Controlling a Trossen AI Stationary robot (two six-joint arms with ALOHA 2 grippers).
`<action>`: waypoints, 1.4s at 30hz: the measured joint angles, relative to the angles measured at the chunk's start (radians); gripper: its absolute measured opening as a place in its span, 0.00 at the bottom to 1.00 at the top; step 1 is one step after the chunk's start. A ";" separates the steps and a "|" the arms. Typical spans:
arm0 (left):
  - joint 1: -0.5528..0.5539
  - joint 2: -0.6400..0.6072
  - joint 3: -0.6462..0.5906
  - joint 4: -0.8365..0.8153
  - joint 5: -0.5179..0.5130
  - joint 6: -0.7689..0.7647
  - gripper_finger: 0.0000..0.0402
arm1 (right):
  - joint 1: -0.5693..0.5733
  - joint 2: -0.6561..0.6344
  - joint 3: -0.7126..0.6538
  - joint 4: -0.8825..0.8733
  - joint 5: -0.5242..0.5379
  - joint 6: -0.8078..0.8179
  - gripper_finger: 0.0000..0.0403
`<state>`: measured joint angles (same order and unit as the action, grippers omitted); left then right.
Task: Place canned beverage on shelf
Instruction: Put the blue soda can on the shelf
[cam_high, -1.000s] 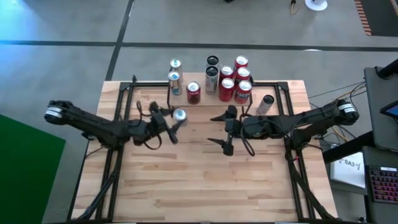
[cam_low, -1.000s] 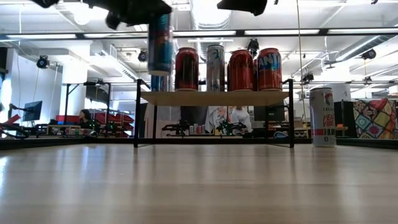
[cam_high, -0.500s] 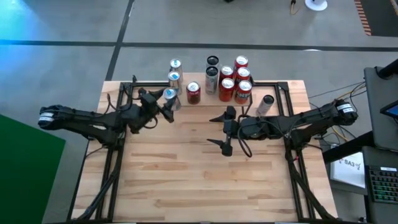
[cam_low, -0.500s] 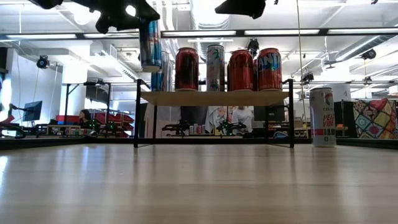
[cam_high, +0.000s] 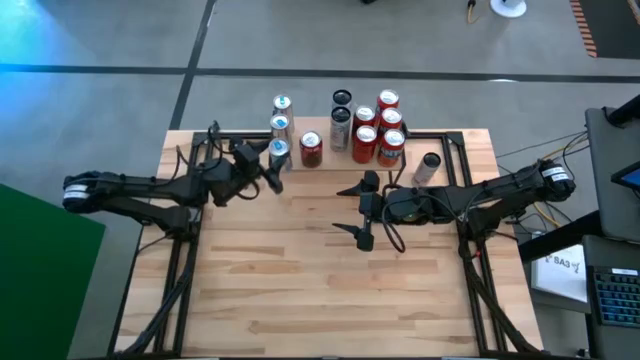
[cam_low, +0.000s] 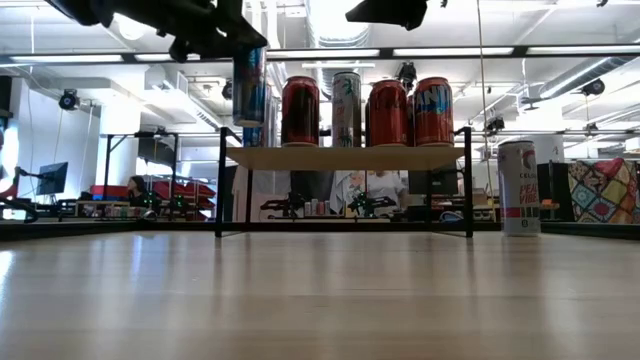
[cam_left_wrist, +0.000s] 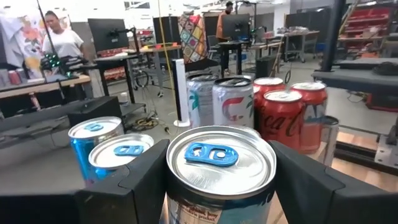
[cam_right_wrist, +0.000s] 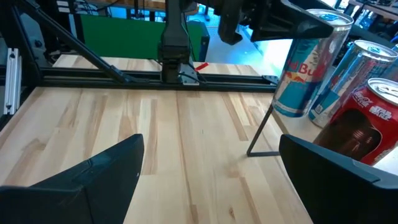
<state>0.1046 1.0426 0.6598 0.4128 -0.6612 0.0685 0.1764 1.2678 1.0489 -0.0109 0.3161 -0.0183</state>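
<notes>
The wooden table (cam_high: 330, 280) fills the middle of the high view, its slatted top bare over most of the near half. At its far edge stands the shelf (cam_low: 345, 157), a low riser with a pale plank top on thin black legs. The left arm (cam_high: 140, 190) reaches across from its side toward the shelf's left end, and the right arm (cam_high: 480, 200) lies across the table from the other side, waiting near the middle. On the shelf stands a group of cans (cam_low: 365, 110), red ones and two taller pale ones, packed close together toward its middle and right; two more blue-and-silver cans (cam_high: 281, 112) stand at its left part, as the high view shows. A single pale can (cam_low: 518, 187) stands on the table just right of the shelf. The left gripper (cam_left_wrist: 221, 186) pinches a blue-and-silver can (cam_left_wrist: 221, 163) between its two fingers (cam_left_wrist: 143, 186), upright with the tab on top; in the low view this can (cam_low: 249, 87) hangs above the shelf's left end, its bottom clear of the plank. The right gripper (cam_right_wrist: 211, 168) hovers over bare table in front of the shelf with its jaws spread wide and nothing between them.
</notes>
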 joint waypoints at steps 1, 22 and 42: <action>0.006 0.003 0.000 -0.005 0.000 -0.003 0.58 | 0.000 0.000 0.000 0.000 0.000 -0.001 0.90; 0.088 0.073 -0.001 0.013 0.002 -0.070 0.58 | 0.000 0.000 0.000 0.000 0.000 -0.004 0.90; 0.114 0.129 -0.002 0.067 -0.009 -0.105 0.64 | 0.000 0.000 -0.003 0.000 0.000 -0.001 0.90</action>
<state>0.2184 1.1713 0.6579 0.4798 -0.6698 -0.0364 0.1764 1.2675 1.0458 -0.0111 0.3158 -0.0195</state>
